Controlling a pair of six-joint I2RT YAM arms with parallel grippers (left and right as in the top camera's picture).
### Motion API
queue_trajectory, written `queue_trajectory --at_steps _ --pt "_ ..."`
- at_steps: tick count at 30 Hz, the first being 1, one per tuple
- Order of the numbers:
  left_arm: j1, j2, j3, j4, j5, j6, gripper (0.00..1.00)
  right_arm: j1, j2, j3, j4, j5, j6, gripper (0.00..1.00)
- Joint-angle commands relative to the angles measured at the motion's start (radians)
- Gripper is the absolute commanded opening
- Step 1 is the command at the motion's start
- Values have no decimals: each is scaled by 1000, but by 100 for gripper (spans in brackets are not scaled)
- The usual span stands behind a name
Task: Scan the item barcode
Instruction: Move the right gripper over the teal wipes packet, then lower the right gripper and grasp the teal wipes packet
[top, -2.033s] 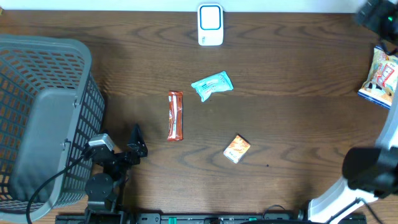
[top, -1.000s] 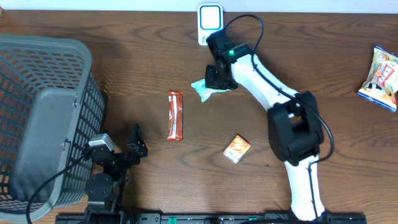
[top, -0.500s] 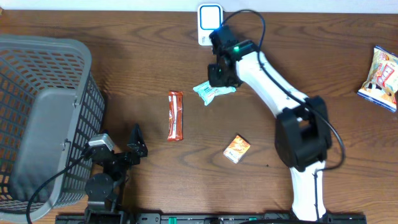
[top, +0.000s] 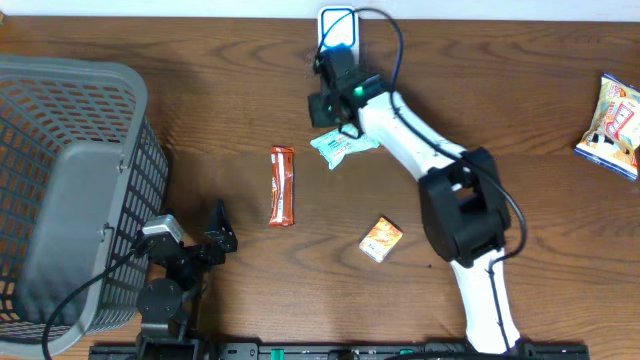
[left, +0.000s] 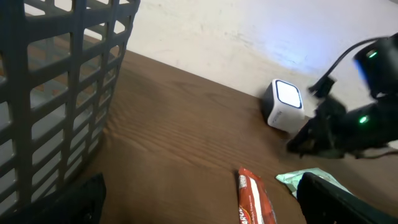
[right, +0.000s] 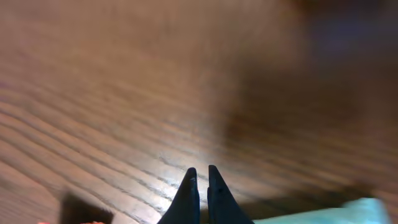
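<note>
A white barcode scanner (top: 338, 38) stands at the table's far edge, its face lit (left: 283, 103). A teal packet (top: 343, 147) lies flat on the wood just in front of it. My right gripper (top: 325, 106) hovers between scanner and packet, shut with nothing between its fingers (right: 200, 178); the packet's edge (right: 323, 214) shows low on the right of its view. A red bar (top: 283, 185) and a small orange box (top: 381, 239) lie nearer the front. My left gripper (top: 222, 228) rests open near the front left, holding nothing (left: 205, 211).
A large grey mesh basket (top: 60, 190) fills the left side, its wall close to my left gripper (left: 68, 93). A snack bag (top: 613, 125) lies at the far right edge. The right arm (top: 440, 170) stretches diagonally over the table's middle.
My right arm swung in from the right, touched the teal packet and nudged it slightly right, then moved up and left off it toward the scanner. The left arm stayed still.
</note>
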Motion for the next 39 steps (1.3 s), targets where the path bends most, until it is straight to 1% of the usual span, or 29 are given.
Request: queue_trajectory --at_steps 1,2,4,5,8,9,11,14,15,16,17,18,22,23,25,26,28,29,30,31,32,33,34,35,36,37,38,39 --pt "4 -1 -23 -32 -10 -2 98 23 24 2 -21 -2 -29 1" --pt "4 -1 -23 -31 -10 -2 98 30 37 2 -47 2 -47 1" --pt "4 -1 -23 -32 -10 -2 98 42 36 2 -159 2 -87 1" --pt "4 -1 -23 -32 -10 -2 98 42 29 2 -231 5 -132 1" --pt "4 -1 -23 -32 -10 -2 98 33 19 2 -457 116 -204 1" --pt "4 -1 -23 -32 -10 -2 98 31 19 2 -510 169 -204 1" --pt "4 -1 -23 -32 -10 -2 98 26 14 2 -546 240 -199 1" --pt "4 -1 -23 -32 -10 -2 98 25 -33 3 -563 221 -200 1" --pt "4 -1 -23 -32 -10 -2 98 29 -71 3 -563 222 -200 7" --pt "4 -1 -23 -32 -10 -2 98 32 -96 3 -558 223 -200 23" --pt "4 -1 -23 -32 -10 -2 98 35 -122 3 -542 224 -205 41" --pt "4 -1 -23 -32 -10 -2 98 38 -137 3 -504 246 -238 51" --pt "4 -1 -23 -32 -10 -2 98 38 -114 -18 -454 331 -315 52" --pt "4 -1 -23 -32 -10 -2 98 38 -109 -47 -428 346 -364 52" --pt "4 -1 -23 -32 -10 -2 98 41 -109 -93 -401 346 -416 51" --pt "4 -1 -23 -32 -10 -2 98 49 -109 -154 -360 346 -461 53" --pt "4 -1 -23 -32 -10 -2 98 51 -109 -225 -285 364 -508 65" --pt "4 -1 -23 -32 -10 -2 98 50 -109 -269 -227 402 -518 70" --pt "4 -1 -23 -32 -10 -2 98 44 -109 -330 -132 467 -518 76" --pt "4 -1 -23 -32 -10 -2 98 39 -109 -397 -32 511 -520 78" --pt "4 -1 -23 -32 -10 -2 98 37 -109 -441 16 503 -533 66" --pt "4 -1 -23 -32 -10 -2 98 34 -109 -485 29 457 -547 44" --pt "4 -1 -23 -32 -10 -2 98 25 -109 -499 7 418 -556 27" --pt "4 -1 -23 -32 -10 -2 98 14 -109 -499 -7 415 -555 23" --pt "4 -1 -23 -32 -10 -2 98 0 -109 -499 -17 415 -555 12" --pt "4 -1 -23 -32 -10 -2 98 -11 -109 -499 -23 404 -555 6" --pt "4 -1 -23 -32 -10 -2 98 -20 -109 -499 -29 385 -555 1" --pt "4 -1 -23 -32 -10 -2 98 -39 -109 -491 -51 309 -554 1"
